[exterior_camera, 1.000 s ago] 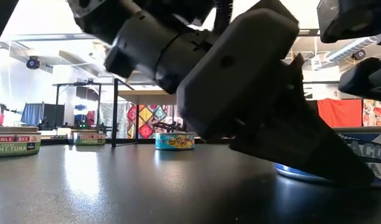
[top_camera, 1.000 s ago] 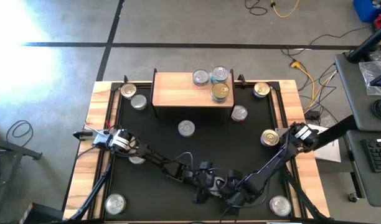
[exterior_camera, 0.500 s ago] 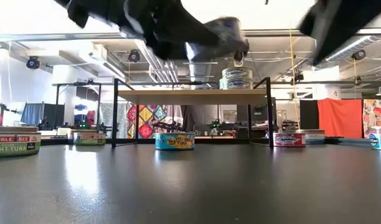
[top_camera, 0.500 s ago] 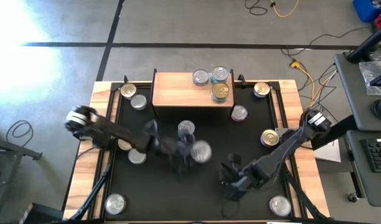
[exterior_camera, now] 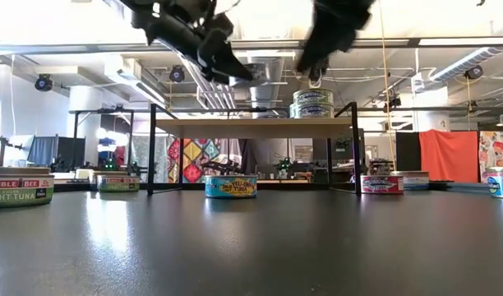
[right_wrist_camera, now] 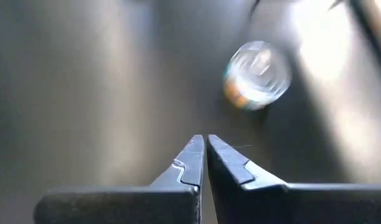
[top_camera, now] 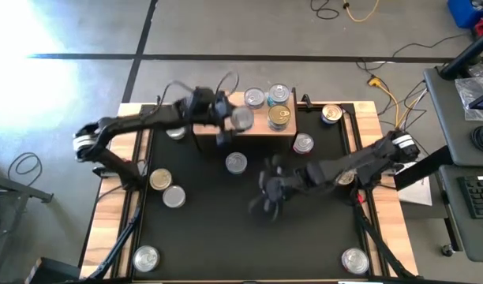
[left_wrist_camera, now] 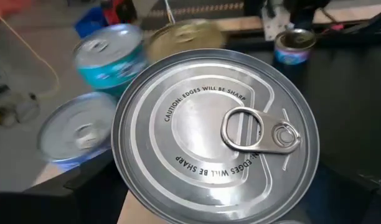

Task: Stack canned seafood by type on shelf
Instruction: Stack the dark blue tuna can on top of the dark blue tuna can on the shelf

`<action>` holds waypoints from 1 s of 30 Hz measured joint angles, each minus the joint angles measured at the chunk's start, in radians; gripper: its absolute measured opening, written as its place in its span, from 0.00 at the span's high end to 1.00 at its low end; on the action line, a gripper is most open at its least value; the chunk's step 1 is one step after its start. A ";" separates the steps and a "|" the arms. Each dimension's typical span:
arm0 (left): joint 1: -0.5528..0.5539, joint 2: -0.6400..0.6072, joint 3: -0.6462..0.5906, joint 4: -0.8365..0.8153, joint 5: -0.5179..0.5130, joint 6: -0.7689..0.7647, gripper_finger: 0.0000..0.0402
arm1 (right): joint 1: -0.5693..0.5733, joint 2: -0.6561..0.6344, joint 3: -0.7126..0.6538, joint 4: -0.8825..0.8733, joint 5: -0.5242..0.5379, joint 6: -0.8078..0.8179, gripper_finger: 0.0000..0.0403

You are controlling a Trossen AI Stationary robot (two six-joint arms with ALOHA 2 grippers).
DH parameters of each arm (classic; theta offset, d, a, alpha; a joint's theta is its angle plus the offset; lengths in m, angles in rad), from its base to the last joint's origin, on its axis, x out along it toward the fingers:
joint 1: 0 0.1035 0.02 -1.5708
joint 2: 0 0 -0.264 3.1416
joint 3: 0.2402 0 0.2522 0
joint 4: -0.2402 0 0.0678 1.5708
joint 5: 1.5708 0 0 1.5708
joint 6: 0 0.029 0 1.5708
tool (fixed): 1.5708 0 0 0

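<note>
Over the small light-wood shelf (top_camera: 226, 114), your left gripper (top_camera: 232, 120) now carries the round silver ring-pull tin (left_wrist_camera: 215, 137), clamped, up off the black table, beside the stacked tins (top_camera: 279, 96). Placement looks next. Your right gripper (right_wrist_camera: 205, 163), fingers together and empty, has withdrawn mid-table.

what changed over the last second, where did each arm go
The left gripper swung from the table's near edge up to the shelf, carrying a silver-lidded can. The right gripper, fingers together, moved toward the table's middle. The cans already on the shelf stayed put.
</note>
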 joint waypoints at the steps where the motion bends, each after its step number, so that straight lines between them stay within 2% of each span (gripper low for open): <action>1: 0.035 0.023 0.038 -0.025 0.039 0.013 0.10 | -0.027 0.000 0.024 -0.002 -0.002 -0.037 0.97; 4: 0.119 0.099 0.157 -0.081 0.119 0.054 0.10 | -0.109 0.002 0.107 0.000 -0.002 -0.147 0.97; 11: 0.218 0.306 0.407 -0.188 0.182 0.140 0.10 | -0.311 0.000 0.262 -0.006 -0.003 -0.339 0.97; 16: 0.278 0.461 0.558 -0.280 0.253 0.146 0.10 | -0.447 -0.006 0.289 0.010 -0.006 -0.439 0.97; 19: 0.299 0.519 0.632 -0.301 0.285 0.129 0.10 | -0.523 -0.006 0.289 0.014 -0.048 -0.480 0.97; 23: 0.301 0.559 0.699 -0.354 0.309 0.170 0.10 | -0.624 -0.006 0.289 0.019 -0.140 -0.524 0.97; 30: 0.306 0.560 0.717 -0.391 0.341 0.256 0.10 | -0.745 -0.006 0.289 0.075 -0.267 -0.567 0.97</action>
